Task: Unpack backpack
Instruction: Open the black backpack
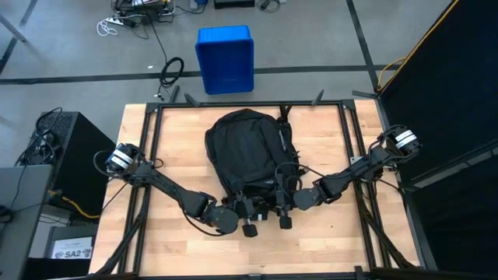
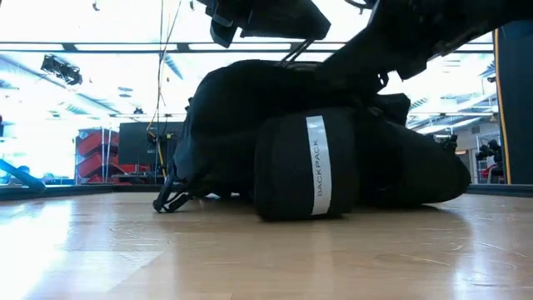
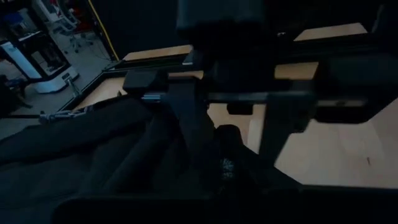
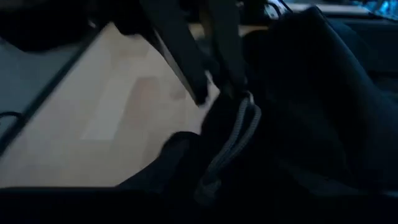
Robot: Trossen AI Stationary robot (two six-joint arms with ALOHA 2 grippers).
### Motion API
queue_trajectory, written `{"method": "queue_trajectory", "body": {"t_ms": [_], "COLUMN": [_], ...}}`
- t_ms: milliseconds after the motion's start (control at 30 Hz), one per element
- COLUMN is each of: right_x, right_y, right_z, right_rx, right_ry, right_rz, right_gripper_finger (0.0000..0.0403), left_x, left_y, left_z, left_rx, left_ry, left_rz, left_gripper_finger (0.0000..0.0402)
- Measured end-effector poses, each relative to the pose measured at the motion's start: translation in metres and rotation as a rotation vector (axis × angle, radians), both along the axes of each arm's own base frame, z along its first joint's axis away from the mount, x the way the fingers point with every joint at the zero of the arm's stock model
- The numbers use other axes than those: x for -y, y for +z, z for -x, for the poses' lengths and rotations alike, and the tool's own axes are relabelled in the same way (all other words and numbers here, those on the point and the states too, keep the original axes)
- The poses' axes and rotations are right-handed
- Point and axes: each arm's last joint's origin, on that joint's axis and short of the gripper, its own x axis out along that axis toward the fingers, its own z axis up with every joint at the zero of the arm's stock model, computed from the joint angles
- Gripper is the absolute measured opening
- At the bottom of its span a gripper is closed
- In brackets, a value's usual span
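A pale wooden table (image 1: pixel 327 148) framed by black rails stands on a grey floor, with a blue plastic bin (image 1: pixel 225 58) on the floor beyond its far edge and cables nearby. The backpack (image 1: pixel 245 148) lies flat near the middle of the table, a rounded black mass with its straps trailing toward the near edge; in the low view a rolled black part (image 2: pixel 312 167) in front of it carries a white stripe printed BACKPACK. Both arms reach inward to the near end of the bag. The left gripper (image 1: pixel 247 208) sits at the strap end, its fingers fully closed, though whether they pinch fabric or a strap I cannot tell, since everything there is black on black. The right gripper (image 1: pixel 282 204) is just beside it, at the same tangle of straps; its jaws stand partly apart, and a grey braided cord (image 4: pixel 233 146) of the bag lies close in front of its fingers. Whether it holds anything cannot be told.
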Motion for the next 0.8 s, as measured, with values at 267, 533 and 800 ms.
{"method": "queue_trajectory", "body": {"t_ms": [267, 533, 800], "right_x": [0.0, 0.002, 0.001], "right_y": [0.003, 0.022, 0.038], "right_z": [0.006, 0.032, 0.059], "right_rx": [-0.03, -0.112, -0.155], "right_ry": [0.019, -0.038, -0.074], "right_rz": [0.064, 0.094, 0.104], "right_gripper_finger": [0.001, 0.0003, 0.0001], "left_x": [0.017, 0.038, 0.041], "left_y": [-0.009, -0.014, -0.02], "left_z": [0.014, 0.052, 0.093], "left_rx": [-0.092, -0.165, -0.221], "left_ry": [-0.034, 0.059, 0.2], "left_rz": [-0.032, -0.018, 0.002], "left_gripper_finger": [0.0, 0.0, 0.0]}}
